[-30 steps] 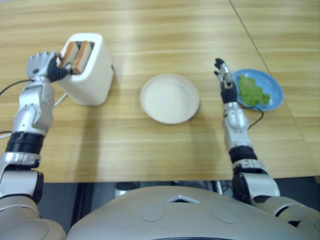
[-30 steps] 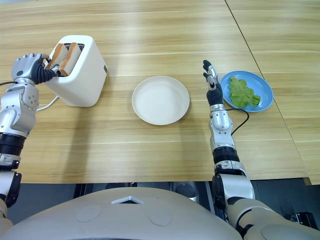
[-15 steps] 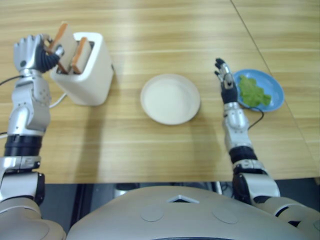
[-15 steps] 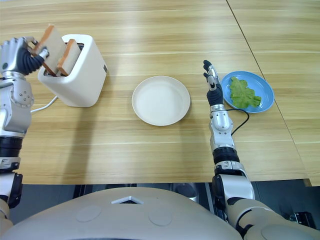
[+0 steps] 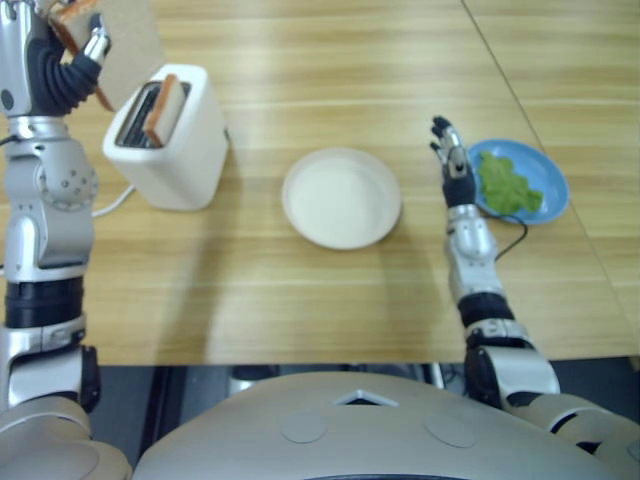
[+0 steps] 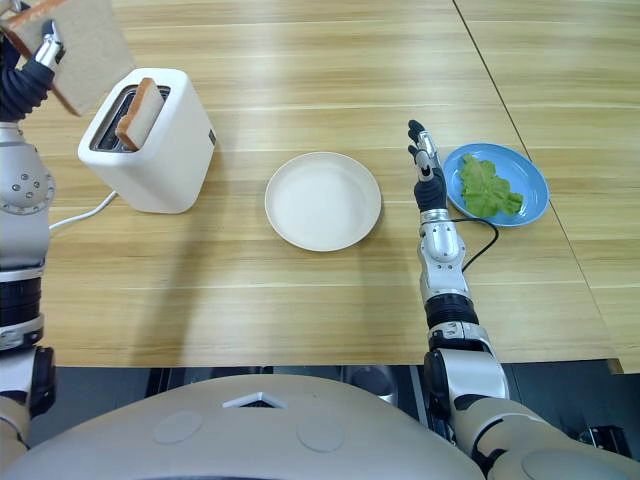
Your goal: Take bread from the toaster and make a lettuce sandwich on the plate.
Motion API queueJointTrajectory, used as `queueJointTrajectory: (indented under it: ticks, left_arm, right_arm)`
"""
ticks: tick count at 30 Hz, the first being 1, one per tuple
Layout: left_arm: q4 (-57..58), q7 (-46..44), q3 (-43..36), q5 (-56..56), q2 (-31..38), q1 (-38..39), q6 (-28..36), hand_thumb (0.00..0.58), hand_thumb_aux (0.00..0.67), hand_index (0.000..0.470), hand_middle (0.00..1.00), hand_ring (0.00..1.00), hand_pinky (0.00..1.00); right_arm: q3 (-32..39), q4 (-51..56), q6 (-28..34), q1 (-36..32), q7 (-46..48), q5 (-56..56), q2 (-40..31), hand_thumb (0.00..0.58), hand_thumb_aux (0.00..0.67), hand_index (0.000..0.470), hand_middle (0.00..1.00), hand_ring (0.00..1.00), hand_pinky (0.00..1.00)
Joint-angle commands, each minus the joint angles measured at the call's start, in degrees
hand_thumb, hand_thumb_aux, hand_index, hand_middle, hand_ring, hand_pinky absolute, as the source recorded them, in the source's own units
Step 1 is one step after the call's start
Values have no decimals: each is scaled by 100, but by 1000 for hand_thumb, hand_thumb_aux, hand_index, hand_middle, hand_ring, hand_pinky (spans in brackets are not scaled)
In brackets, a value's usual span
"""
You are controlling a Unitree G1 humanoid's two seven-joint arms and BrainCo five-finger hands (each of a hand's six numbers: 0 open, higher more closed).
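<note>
Pinching a slice [image 6: 85, 40] by its left corner, the left hand [image 5: 50, 75] is held high, above and left of the toaster [image 6: 165, 150], with the bread clear of its slot. A second slice [image 6: 138, 100] is seen standing in the other slot. The plate [image 6: 322, 200] lies bare, well right of the toaster. Beyond it the right hand [image 6: 425, 165] is held upright with fingers spread and nothing in it, just beside the dish [image 6: 528, 165] of lettuce [image 6: 485, 188].

The carry to the plate is judged the step in hand. The grip should be kept firm, since little of the slice seems caught. The bread should be tipped flat and lowered close over the plate's middle before it is let go.

The top of the left hand and the slice's upper edge are cut off by the frame, so the depth of the pinch cannot be made out.
</note>
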Motion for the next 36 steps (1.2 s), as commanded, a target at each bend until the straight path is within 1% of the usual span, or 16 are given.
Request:
queueJointTrajectory:
  ticks: [1, 5, 7, 10, 13, 17, 22, 23, 26, 30, 31, 32, 36]
  left_arm:
    - [-155, -844, -369, -1245, -598, -175, -327, 580, 670, 460, 1000, 1000, 1000]
    - [284, -1870, -877, -2602, -1562, -272, -325, 580, 670, 460, 1000, 1000, 1000]
    - [638, -2382, -1242, -2886, -1937, -296, -163, 580, 670, 460, 1000, 1000, 1000]
    - [1427, -2845, -1610, -2959, -2316, -382, -101, 580, 670, 460, 1000, 1000, 1000]
    - [2663, -3173, -1888, -2856, -2570, -592, -122, 580, 670, 460, 1000, 1000, 1000]
    - [4180, -3154, -2062, -2557, -2823, -1037, -510, 580, 670, 460, 1000, 1000, 1000]
    - [5947, -2754, -2209, -2088, -3087, -1752, -1087, 580, 670, 460, 1000, 1000, 1000]
    - [6218, -2799, -2199, -2083, -3149, -1865, -1185, 580, 670, 460, 1000, 1000, 1000]
    - [6900, -2884, -2263, -1956, -3314, -2126, -1407, 580, 670, 460, 1000, 1000, 1000]
    - [7241, -2838, -2483, -1600, -3333, -2181, -1644, 580, 670, 460, 1000, 1000, 1000]
    - [7253, -2707, -2610, -1409, -3291, -2180, -1655, 566, 568, 390, 561, 561, 561]
    - [7249, -2692, -2690, -1305, -3260, -2160, -1662, 0, 0, 0, 0, 0, 0]
    - [6959, -2398, -2833, -967, -3027, -2033, -1663, 0, 0, 0, 0, 0, 0]
  right_arm:
    - [-30, 99, 35, -23, -43, -34, 2, 0, 0, 0, 0, 0, 0]
    - [-59, 120, 37, -61, -50, -6, -5, 0, 0, 0, 0, 0, 0]
    - [-92, 93, 37, -58, -48, 20, -30, 0, 0, 0, 0, 0, 0]
    - [-169, 60, 34, -49, -59, 65, -83, 0, 0, 0, 0, 0, 0]
    - [-235, -19, 55, -31, -51, 112, -145, 0, 0, 0, 0, 0, 0]
    - [-270, -104, 87, 3, -12, 124, -177, 0, 0, 0, 0, 0, 0]
    - [-258, -221, 119, 68, 18, 97, -170, 0, 0, 0, 0, 0, 0]
    - [-252, -252, 128, 85, 25, 94, -168, 0, 0, 0, 0, 0, 0]
    - [-235, -393, 178, 156, 38, 70, -178, 0, 0, 0, 0, 0, 0]
    - [-202, -645, 246, 257, 88, 9, -255, 0, 0, 0, 0, 0, 0]
    - [-193, -742, 249, 296, 75, -68, -317, 0, 0, 0, 0, 0, 0]
    - [-182, -860, 233, 342, 57, -186, -412, 0, 0, 0, 0, 0, 0]
    - [-397, -1483, 251, 533, -261, -809, -1053, 0, 0, 0, 0, 0, 0]
